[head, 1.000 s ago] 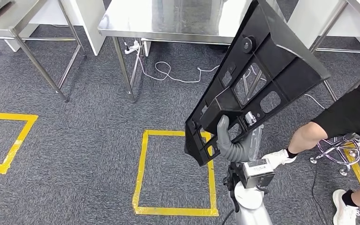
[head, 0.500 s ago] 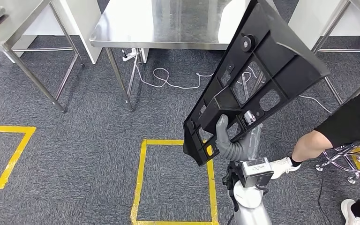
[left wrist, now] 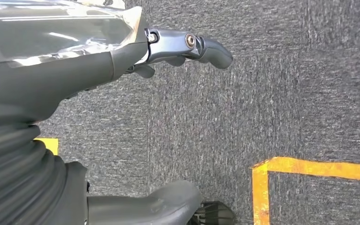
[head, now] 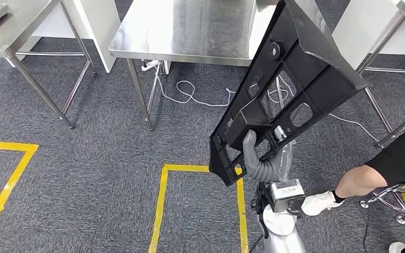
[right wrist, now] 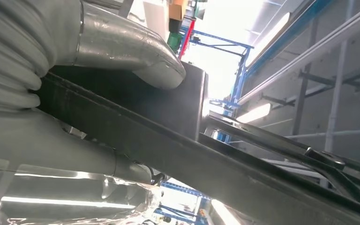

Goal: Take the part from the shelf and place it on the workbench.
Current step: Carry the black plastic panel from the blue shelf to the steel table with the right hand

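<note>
The right hand (head: 256, 158) is gripping the part (head: 290, 84), its thick grey thumb lying across the near face while the ribbed grey wrist cover is rising from the silver arm at 6 o'clock. The part is a large black plastic panel, flat and roughly triangular, moulded with raised ribs, rectangular cut-outs and a round boss near its top. It is being held up in the air, tilted, its narrow end low by the hand and its wide end reaching toward 1 o'clock, overlapping the edge of the bench (head: 190, 31) in the head view. In the right wrist view the thumb (right wrist: 136, 51) is pressing on a black rib of the part (right wrist: 178, 154), clamping it against the fingers beneath.

The left hand (left wrist: 187, 44) is hanging over the carpet, its dark metal fingers apart and holding nothing.

The bench is brushed stainless steel, smooth and reflective, standing on thin steel legs at 12 o'clock. A second steel table (head: 16, 26) is standing at 10 o'clock. The floor is grey, rough-woven carpet (head: 95, 158) marked with yellow tape squares (head: 161, 205). A white cable (head: 190, 92) is lying looped under the bench. At 4 o'clock a person's leg (head: 358, 179) with a white shoe is showing beside a chrome stool base (head: 395, 197)
</note>
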`<state>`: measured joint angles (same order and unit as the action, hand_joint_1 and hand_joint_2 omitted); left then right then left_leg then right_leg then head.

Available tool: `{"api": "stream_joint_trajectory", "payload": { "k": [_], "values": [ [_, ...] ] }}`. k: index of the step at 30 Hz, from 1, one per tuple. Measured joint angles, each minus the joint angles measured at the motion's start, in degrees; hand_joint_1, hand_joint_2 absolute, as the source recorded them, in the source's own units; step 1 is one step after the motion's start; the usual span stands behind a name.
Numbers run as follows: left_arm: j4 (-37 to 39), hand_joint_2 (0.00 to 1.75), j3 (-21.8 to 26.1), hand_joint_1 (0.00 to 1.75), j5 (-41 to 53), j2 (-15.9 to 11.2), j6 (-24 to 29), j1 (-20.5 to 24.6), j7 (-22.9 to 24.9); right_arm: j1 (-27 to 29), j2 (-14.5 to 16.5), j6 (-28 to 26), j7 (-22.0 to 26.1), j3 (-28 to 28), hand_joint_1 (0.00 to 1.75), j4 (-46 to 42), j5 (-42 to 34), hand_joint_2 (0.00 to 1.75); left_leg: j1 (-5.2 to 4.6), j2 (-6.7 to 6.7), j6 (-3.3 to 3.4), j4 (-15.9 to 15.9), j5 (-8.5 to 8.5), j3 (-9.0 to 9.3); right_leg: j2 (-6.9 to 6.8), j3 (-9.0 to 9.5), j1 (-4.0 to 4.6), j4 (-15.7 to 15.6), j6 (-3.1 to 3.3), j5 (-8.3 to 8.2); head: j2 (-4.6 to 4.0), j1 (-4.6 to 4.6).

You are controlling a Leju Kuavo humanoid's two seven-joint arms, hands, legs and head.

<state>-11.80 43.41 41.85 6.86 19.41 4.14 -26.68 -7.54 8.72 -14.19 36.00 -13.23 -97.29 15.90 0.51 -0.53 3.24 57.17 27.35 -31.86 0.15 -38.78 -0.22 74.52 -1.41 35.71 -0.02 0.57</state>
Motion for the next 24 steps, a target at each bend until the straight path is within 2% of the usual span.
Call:
{"api": "stream_joint_trajectory", "payload": {
  "k": [1, 3, 4, 6, 7, 9, 10, 11, 13, 14, 15, 16, 17, 18, 19, 20, 21, 22, 24],
  "values": [
    [0.0, 1.75, 0.0, 0.0, 0.0, 0.0, 0.0, 0.0, 0.0, 0.1, -0.1, 0.0, 0.0, 0.0, 1.75, 0.0, 0.0, 1.75, -0.03, -0.09, -0.07, 0.0, 0.51, 0.66, 0.0, -0.5, 0.01, -1.3, -0.48, -1.36, 0.0, -0.02],
    [0.0, 1.75, 0.0, 0.0, 0.1, 0.0, 0.0, 0.0, 0.1, 0.1, -0.2, 0.0, 0.0, 0.0, 1.75, 0.0, 0.1, 1.75, -0.05, -0.2, -0.35, 0.0, 1.62, 1.98, -0.07, 1.13, 0.06, -9.0, -1.5, -6.67, 0.0, -0.1],
    [0.0, 1.75, 0.0, 0.0, 0.1, 0.1, 0.0, 0.0, 0.1, 0.1, -0.2, 0.0, 0.0, 0.0, 1.75, 0.0, 0.1, 1.75, -0.13, -0.26, -0.57, 0.1, 2.22, 2.63, -0.18, 1.91, 0.1, -12.6, -1.31, -8.52, 0.0, -0.11],
    [0.0, 1.75, 0.0, 0.0, 0.1, 0.1, 0.0, 0.1, 0.2, 0.2, -0.2, 0.0, -0.1, 0.0, 1.75, 0.0, 0.2, 1.75, -0.34, -0.28, -1.22, 0.2, 3.1, 3.26, -0.36, 2.97, 0.24, -16.1, 0.01, -10.1, 0.0, -0.23],
    [0.0, 1.75, 0.0, 0.0, 0.1, 0.1, 0.0, 0.1, 0.2, 0.2, -0.2, 0.0, -0.1, 0.0, 1.75, 0.0, 0.2, 1.75, -0.46, -0.28, -1.56, 0.3, 3.27, 3.68, -0.36, 3.16, 0.21, -16.4, 0.83, -9.93, 0.0, -0.24],
    [0.0, 1.75, 0.0, 0.0, 0.1, 0.1, -0.1, 0.1, 0.2, 0.2, -0.1, 0.0, -0.2, 0.0, 1.75, -0.1, 0.3, 1.75, -0.41, -0.13, -2.1, 1.4, 3.32, 3.78, -0.2, 4.46, -0.29, -17.0, 1.61, -10.47, 0.0, -0.27],
    [0.0, 1.75, 0.0, 0.0, 0.1, 0.1, 0.0, 0.2, 0.2, 0.2, -0.1, 0.0, -0.2, 0.0, 1.75, -0.1, 0.4, 1.75, -0.34, -0.03, -2.32, 3.3, 3.46, 2.82, -0.16, 5.09, -0.51, -17.1, 1.92, -10.39, 0.0, -0.2],
    [0.0, 1.75, 0.0, 0.0, 0.2, 0.1, 0.0, 0.2, 0.2, 0.1, 0.0, 0.0, -0.2, -0.1, 1.75, -0.1, 0.4, 1.75, -0.22, 0.07, -2.58, 6.2, 3.93, 1.14, -0.14, 5.78, -0.67, -17.3, 2.24, -10.19, 0.0, -0.15],
    [0.0, 1.75, 0.0, 0.0, 0.2, 0.1, 0.0, 0.2, 0.3, 0.0, 0.1, 0.0, -0.2, -0.1, 1.75, -0.1, 0.4, 1.75, 0.01, 0.16, -3.22, 13.3, 6.41, -3.92, -0.09, 6.37, -0.64, -17.4, 2.7, -9.51, 0.0, -0.08],
    [0.0, 1.75, 0.0, 0.0, 0.2, 0.1, 0.0, 0.2, 0.3, 0.0, 0.2, 0.1, -0.2, -0.1, 1.75, -0.1, 0.5, 1.75, 0.12, 0.19, -3.49, 15.7, 7.82, -6.21, -0.01, 6.66, -0.63, -17.4, 2.76, -9.13, 0.0, -0.1],
    [0.0, 1.75, 0.0, 0.0, 0.2, 0.1, 0.0, 0.1, 0.3, 0.0, 0.2, 0.1, -0.3, -0.1, 1.75, -0.1, 0.5, 1.75, 0.18, 0.24, -3.65, 16.4, 8.42, -7.74, 0.09, 7.09, -0.62, -17.4, 2.7, -8.69, 0.0, -0.08],
    [0.0, 1.75, 0.0, 0.0, 0.2, 0.1, 0.0, 0.1, 0.4, 0.0, 0.2, 0.1, -0.3, -0.1, 1.75, -0.1, 0.5, 1.75, 0.21, 0.29, -3.67, 15.2, 7.59, -8.23, 0.17, 7.65, -0.62, -17.4, 2.62, -8.24, 0.0, -0.08],
    [0.0, 1.75, 0.0, 0.0, 0.2, 0.1, 0.0, 0.1, 0.4, 0.0, 0.2, 0.1, -0.3, -0.1, 1.75, -0.1, 0.5, 1.75, 0.23, 0.34, -3.56, 12.3, 5.37, -7.74, 0.22, 8.35, -0.62, -17.4, 2.49, -7.74, 0.0, -0.08],
    [0.0, 1.75, 0.0, 0.0, 0.2, 0.1, 0.0, 0.1, 0.4, 0.0, 0.2, 0.1, -0.3, -0.1, 1.75, -0.1, 0.5, 1.75, 0.22, 0.37, -3.31, 8.3, 2.19, -6.6, 0.23, 8.87, -0.62, -17.4, 2.32, -7.2, 0.0, -0.08],
    [0.0, 1.75, 0.0, 0.0, 0.2, 0.1, 0.0, 0.1, 0.4, 0.0, 0.3, 0.1, -0.3, -0.1, 1.75, 0.0, 0.5, 1.75, 0.08, 0.41, -3.04, 5.1, 0.14, -5.62, 0.24, 9.5, -0.52, -17.4, 2.06, -6.7, 0.0, -0.13],
    [0.0, 1.75, 0.0, 0.0, 0.2, 0.0, 0.0, 0.1, 0.4, 0.0, 0.3, 0.1, -0.3, -0.2, 1.75, 0.0, 0.5, 1.75, -0.1, 0.41, -2.69, 2.8, -0.85, -4.87, 0.29, 9.89, -0.41, -17.5, 1.73, -6.22, 0.0, -0.14],
    [0.0, 1.75, 0.0, 0.0, 0.2, 0.0, 0.0, 0.1, 0.5, -0.1, 0.3, 0.1, -0.3, -0.2, 1.75, 0.0, 0.5, 1.75, -0.29, 0.4, -2.31, 1.8, -0.98, -4.49, 0.33, 10.1, -0.24, -17.7, 1.4, -5.81, 0.0, -0.16],
    [0.0, 1.75, 0.0, 0.0, 0.2, 0.0, 0.0, 0.0, 0.5, -0.1, 0.3, 0.1, -0.3, -0.2, 1.75, 0.0, 0.5, 1.75, -0.43, 0.34, -1.91, 1.8, -0.36, -4.39, 0.4, 10.57, 0.01, -17.4, 1.0, -5.72, 0.0, -0.19],
    [0.0, 1.75, 0.0, 0.0, 0.2, 0.1, 0.0, -0.1, 0.5, -0.2, 0.3, 0.1, -0.4, -0.4, 1.75, 0.0, 0.5, 1.75, -0.29, 0.27, -1.02, 1.3, -0.92, -2.97, 0.41, 11.16, 0.28, -16.5, 0.3, -5.28, 0.0, -0.24]
  ]
}}
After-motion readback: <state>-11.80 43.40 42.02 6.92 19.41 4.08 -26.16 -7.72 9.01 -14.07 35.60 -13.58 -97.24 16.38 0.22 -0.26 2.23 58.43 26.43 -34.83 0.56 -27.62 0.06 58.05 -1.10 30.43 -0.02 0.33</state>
